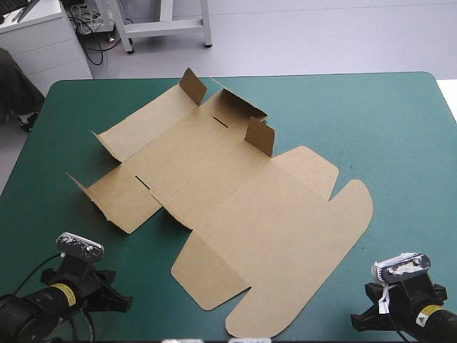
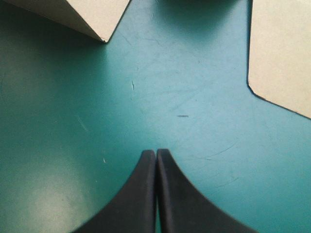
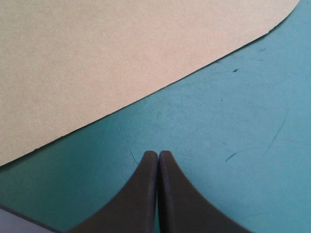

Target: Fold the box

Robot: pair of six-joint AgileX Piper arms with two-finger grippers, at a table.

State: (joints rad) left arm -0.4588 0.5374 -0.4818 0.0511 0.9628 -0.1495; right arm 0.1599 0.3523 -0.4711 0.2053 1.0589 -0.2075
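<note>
In the high view the box [image 1: 235,207] lay opened out as a flat brown sheet on the teal-green cover [image 1: 378,121], running on a slant from the far left part of the table toward the near right. Its rounded lid flaps pointed at the near edge, and a few small tabs stood raised at the far end and along the left side. The left arm [image 1: 71,289] and the right arm [image 1: 410,311] sat low at the near corners, both clear of the board. In the left wrist view the left gripper [image 2: 156,151] had its black fingers pressed together into one pointed arch over bare cover. It held nothing. A pointed corner of the box [image 2: 82,14] lay ahead to one side and another panel edge [image 2: 286,58] to the other, both apart from the tips. In the right wrist view the right gripper [image 3: 158,152] was likewise pressed together and empty. The curved edge of the board [image 3: 121,58] lay just ahead of it, not touching.
</note>
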